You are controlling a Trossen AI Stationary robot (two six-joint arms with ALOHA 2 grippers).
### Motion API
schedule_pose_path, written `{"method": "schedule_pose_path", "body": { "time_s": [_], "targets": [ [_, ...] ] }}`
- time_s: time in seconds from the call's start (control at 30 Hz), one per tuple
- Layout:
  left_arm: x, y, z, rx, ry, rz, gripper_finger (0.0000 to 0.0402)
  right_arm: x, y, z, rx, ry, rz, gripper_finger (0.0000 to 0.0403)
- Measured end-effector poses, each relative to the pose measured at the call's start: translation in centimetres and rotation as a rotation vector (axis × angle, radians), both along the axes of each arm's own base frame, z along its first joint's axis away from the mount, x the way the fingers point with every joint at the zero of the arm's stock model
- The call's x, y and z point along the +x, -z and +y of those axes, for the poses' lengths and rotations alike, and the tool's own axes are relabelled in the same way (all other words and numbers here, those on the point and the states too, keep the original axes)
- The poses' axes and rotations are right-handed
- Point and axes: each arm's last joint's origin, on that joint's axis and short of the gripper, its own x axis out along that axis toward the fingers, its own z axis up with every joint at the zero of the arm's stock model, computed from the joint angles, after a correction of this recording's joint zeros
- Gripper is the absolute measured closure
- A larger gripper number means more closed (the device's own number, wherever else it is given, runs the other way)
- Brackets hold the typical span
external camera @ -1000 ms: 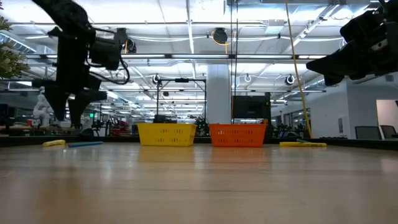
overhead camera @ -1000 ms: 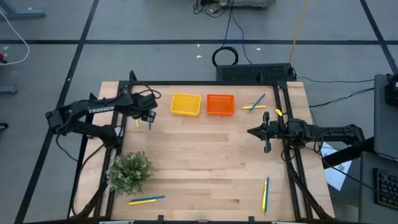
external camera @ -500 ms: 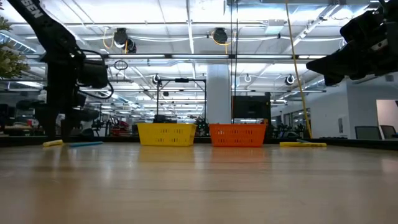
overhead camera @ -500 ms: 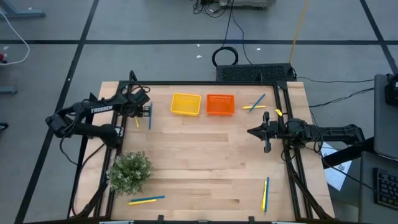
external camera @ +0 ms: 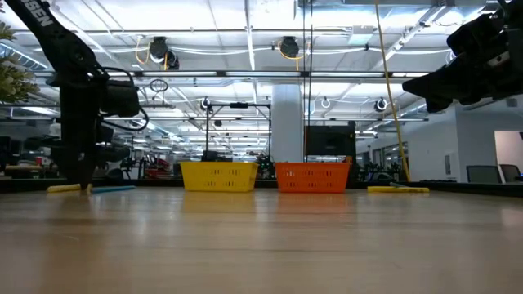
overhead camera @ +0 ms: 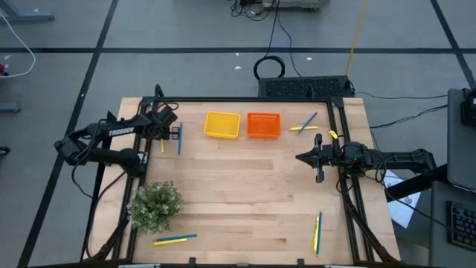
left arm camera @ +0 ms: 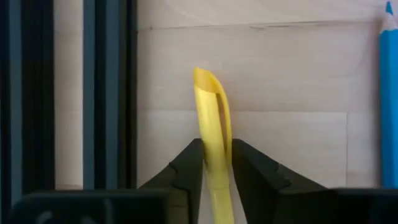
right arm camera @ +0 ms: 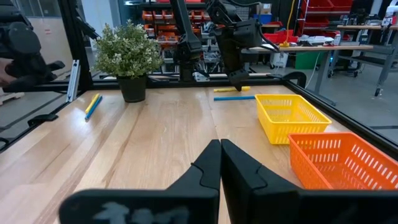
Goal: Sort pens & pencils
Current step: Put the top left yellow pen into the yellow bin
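A yellow pen (left arm camera: 211, 106) lies flat on the wood at the table's far left, beside a blue pencil (left arm camera: 388, 106). My left gripper (left arm camera: 216, 168) stands over the yellow pen (overhead camera: 162, 147), reaching down to the table top (external camera: 82, 181), shut on it. My right gripper (overhead camera: 300, 157) hovers shut above the table's right side, holding nothing (right arm camera: 221, 152). More blue and yellow sticks lie in pairs at the far right (overhead camera: 305, 124), near right (overhead camera: 317, 232) and near left (overhead camera: 175, 240). My left gripper pinches the yellow pen's two long sides (left arm camera: 214, 152) between its two fingers, a little back from the end (left arm camera: 207, 78) that shows ahead of them. The fingers come from above, pointing down. The pen lies on the table.
A yellow tray (overhead camera: 222, 124) and an orange tray (overhead camera: 263, 125) stand side by side at the far middle. A bushy potted plant (overhead camera: 156, 205) sits at the near left. A dark frame rail (left arm camera: 106, 93) runs close beside the yellow pen.
My left gripper has come down to the table top, shifting slightly toward the left edge, and its fingers have shut onto the yellow pen. The pen still lies on the wood.
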Motion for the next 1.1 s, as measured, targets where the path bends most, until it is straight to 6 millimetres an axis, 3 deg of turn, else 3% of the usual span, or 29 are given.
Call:
{"method": "schedule_pose_path", "body": {
  "time_s": [0.1,0.6,0.73,1.1],
  "targets": [
    [0.0,0.0,0.0,-0.008,0.033,0.011,0.036,0.0,0.0,0.0,0.0,0.0,0.0,0.0403],
    [0.0,-0.2,-0.1,-0.014,0.157,0.041,0.0364,0.0,0.0,0.0,0.0,0.0,0.0,0.0403],
    [-0.2,-1.0,-0.4,0.011,0.175,0.004,0.0401,0.0,0.0,0.0,0.0,0.0,0.0,0.0403],
    [-0.7,-2.5,-1.1,0.062,0.19,-0.063,0.04,0.0,0.0,0.0,0.0,0.0,0.0,0.0403]
  ]
}}
